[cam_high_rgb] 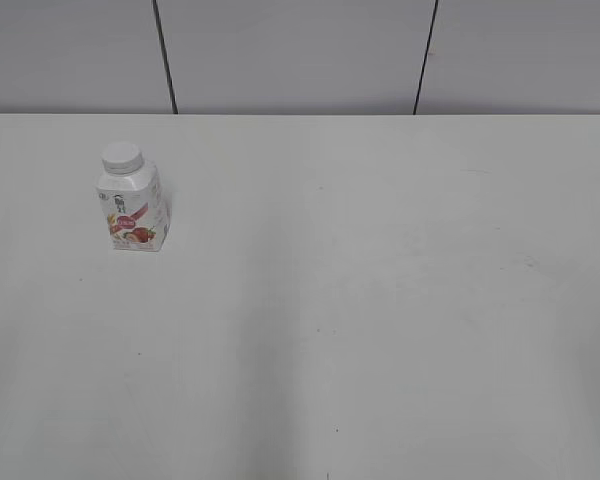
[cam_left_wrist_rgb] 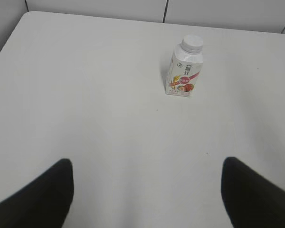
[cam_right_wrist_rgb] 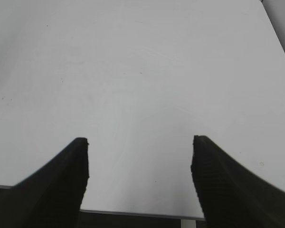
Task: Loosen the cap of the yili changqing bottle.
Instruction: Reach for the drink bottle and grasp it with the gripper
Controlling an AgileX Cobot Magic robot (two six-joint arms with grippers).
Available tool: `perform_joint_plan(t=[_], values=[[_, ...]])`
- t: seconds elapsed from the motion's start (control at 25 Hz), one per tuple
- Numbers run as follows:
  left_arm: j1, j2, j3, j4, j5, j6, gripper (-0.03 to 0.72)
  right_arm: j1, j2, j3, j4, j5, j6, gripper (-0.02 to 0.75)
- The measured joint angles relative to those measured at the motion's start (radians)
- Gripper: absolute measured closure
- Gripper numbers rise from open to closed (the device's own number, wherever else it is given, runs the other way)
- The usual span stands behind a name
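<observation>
yili changqing bottle [cam_left_wrist_rgb: 185, 68] upright, well beyond left fingers [cam_left_wrist_rgb: 42, 190]

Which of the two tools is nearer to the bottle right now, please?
Left. The bottle stands upright ahead of the open left tool, slightly to its right, with bare table between. The right tool hangs open over the table edge; its camera shows no bottle.
</observation>
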Motion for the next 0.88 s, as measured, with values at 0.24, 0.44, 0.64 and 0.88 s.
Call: perform_joint_plan(t=[0.24,0.44,0.64,0.88], values=[[0.000,0.000,0.000,0.000,0.000,0.000,0.109,0.000,0.000,0.000,0.000,0.000,0.000,0.204],[0.000,0.000,0.000,0.000,0.000,0.000,0.109,0.000,0.000,0.000,0.000,0.000,0.000,0.204],[0.000,0.000,0.000,0.000,0.000,0.000,0.109,0.000,0.000,0.000,0.000,0.000,0.000,0.204],[0.000,0.000,0.000,0.000,0.000,0.000,0.109,0.000,0.000,0.000,0.000,0.000,0.000,0.204]])
